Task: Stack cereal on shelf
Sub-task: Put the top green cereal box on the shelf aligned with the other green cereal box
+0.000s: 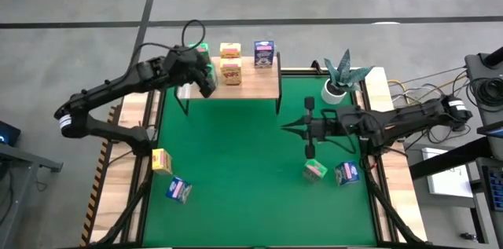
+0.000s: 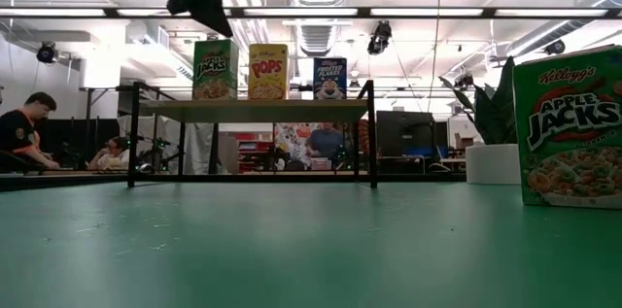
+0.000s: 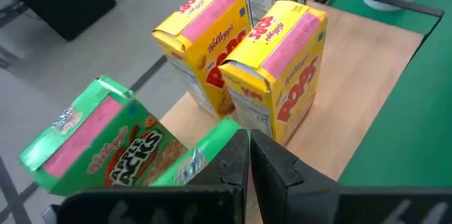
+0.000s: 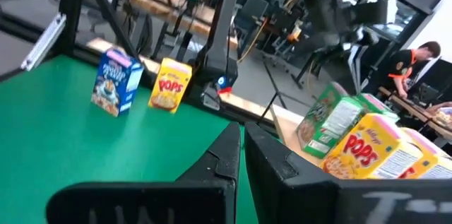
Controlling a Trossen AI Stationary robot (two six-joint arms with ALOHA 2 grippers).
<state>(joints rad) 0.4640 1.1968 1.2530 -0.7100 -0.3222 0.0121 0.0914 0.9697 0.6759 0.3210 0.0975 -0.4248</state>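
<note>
The shelf [image 1: 251,84] stands at the mat's far edge. On its plank stand two green boxes [image 3: 92,146], two yellow boxes [image 3: 279,75] and a blue box [image 1: 264,54], each on its base. On the mat lie a yellow box [image 1: 161,160], a blue box [image 1: 179,190], a green box [image 1: 315,170] and another blue box [image 1: 346,173]. My left gripper [image 3: 248,164] is shut and hovers just above the green boxes at the shelf's left end, touching nothing that shows. My right gripper [image 1: 289,127] is shut above the mat's right half, pointing left.
A potted plant [image 1: 339,80] stands at the mat's far right corner beside the shelf. Cables and equipment lie off the table's right side. People sit in the room behind the table [image 2: 24,128]. Bare green mat [image 1: 236,155] spreads between shelf and loose boxes.
</note>
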